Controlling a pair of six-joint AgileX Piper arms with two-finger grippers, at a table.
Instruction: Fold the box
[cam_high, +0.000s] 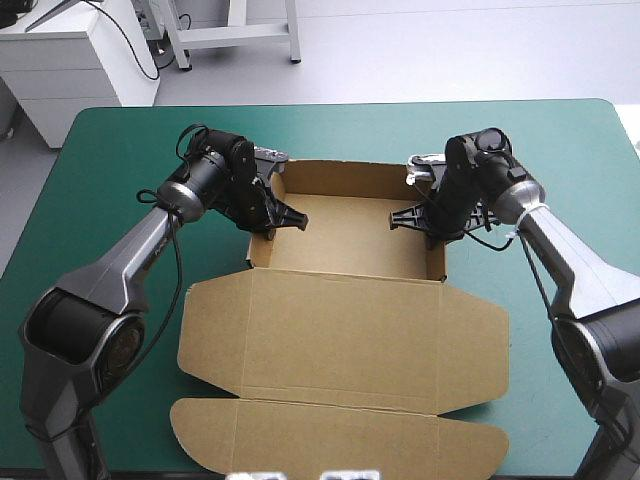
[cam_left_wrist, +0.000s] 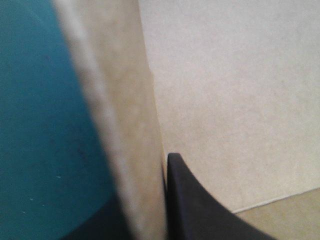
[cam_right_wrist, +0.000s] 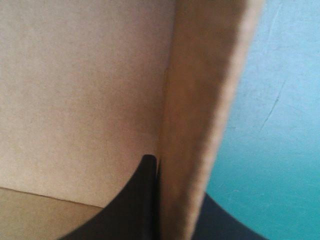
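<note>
Lid (cam_high: 340, 340) sits nearest, flat on the table (cam_high: 110, 150). The rest of the box (cam_high: 345, 240) is an open tray spanning between your two sets of fingers. My read: you're seating the side walls. To do it well, hold both walls upright and press evenly on both sides so the tray doesn't skew. Go easy on the squeeze, since board creases. Can't tell whether the tucked flaps are locked, so check the corners before you let go.

Left fingers (cam_left_wrist: 195, 205) are all but closed on the left wall (cam_left_wrist: 115, 125), with one inside, one outside and the board pinched between. Right fingers (cam_right_wrist: 132, 200) have the same grip on the right wall (cam_right_wrist: 200, 100).
</note>
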